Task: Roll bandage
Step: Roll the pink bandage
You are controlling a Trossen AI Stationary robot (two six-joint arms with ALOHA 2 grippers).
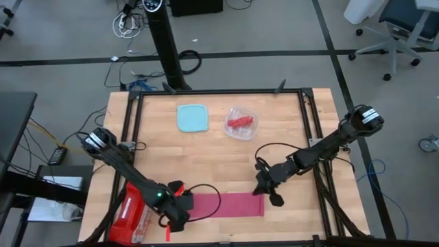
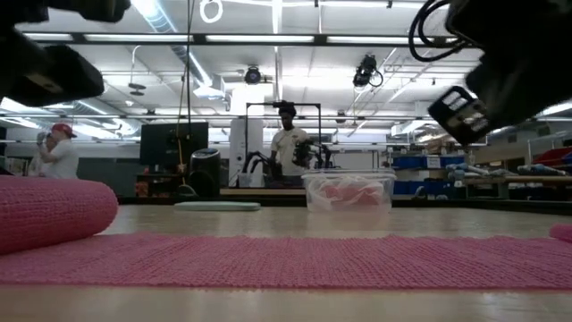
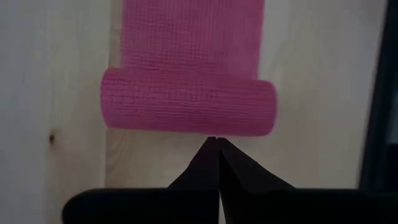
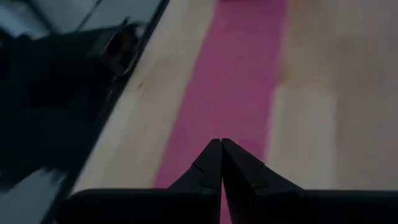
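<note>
Rolled bandage [image 3: 188, 109] end touching closed left hand [image 3: 217, 139] tips, closed right hand [image 4: 221, 142] over flat end

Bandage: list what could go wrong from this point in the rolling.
1. The bandage has a thick roll already; the shut left gripper meets it at one point, so the roll may skew.
2. The shut right gripper sits over the flat end; if it slips, the strip could drag along.

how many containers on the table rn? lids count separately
3. A clear tub with something red inside sits at the far middle, a light blue lid lies beside it, and a red case sits at the near left edge. None appear hidden.
</note>
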